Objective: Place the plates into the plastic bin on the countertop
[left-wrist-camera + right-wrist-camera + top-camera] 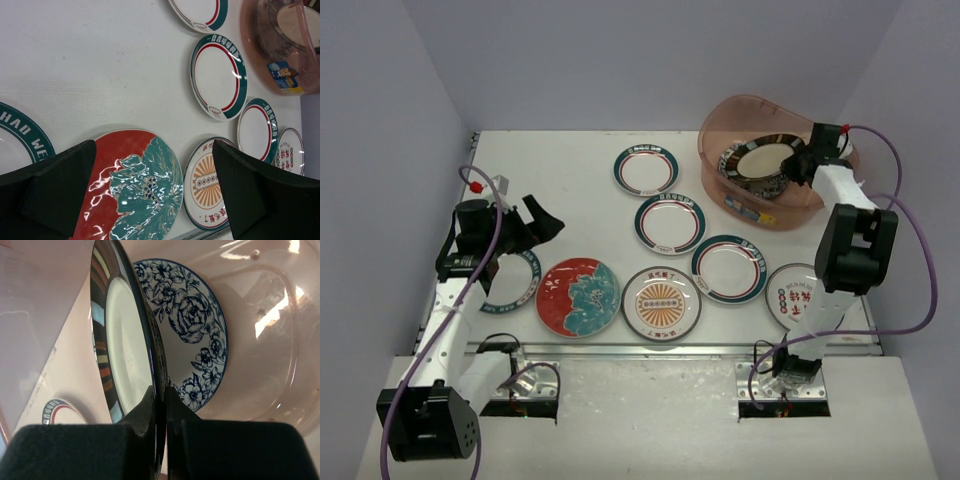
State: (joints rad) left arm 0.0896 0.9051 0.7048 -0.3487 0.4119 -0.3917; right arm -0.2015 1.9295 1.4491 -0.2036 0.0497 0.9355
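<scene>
At upper right, right jaws tight on dark-rimmed plate [125,340] inside plastic bin [745,205]; left jaws apart, mid-left.

plastic bin [790,215]: translucent, glossy | red-and-teal plate [130,190]: glossy glaze | dark-rimmed plate [125,340]: shiny | countertop [560,170]: smooth matt white

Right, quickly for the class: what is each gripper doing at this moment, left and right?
Left gripper: open, holding nothing.
Right gripper: shut on the dark-rimmed plate, inside the plastic bin.
</scene>
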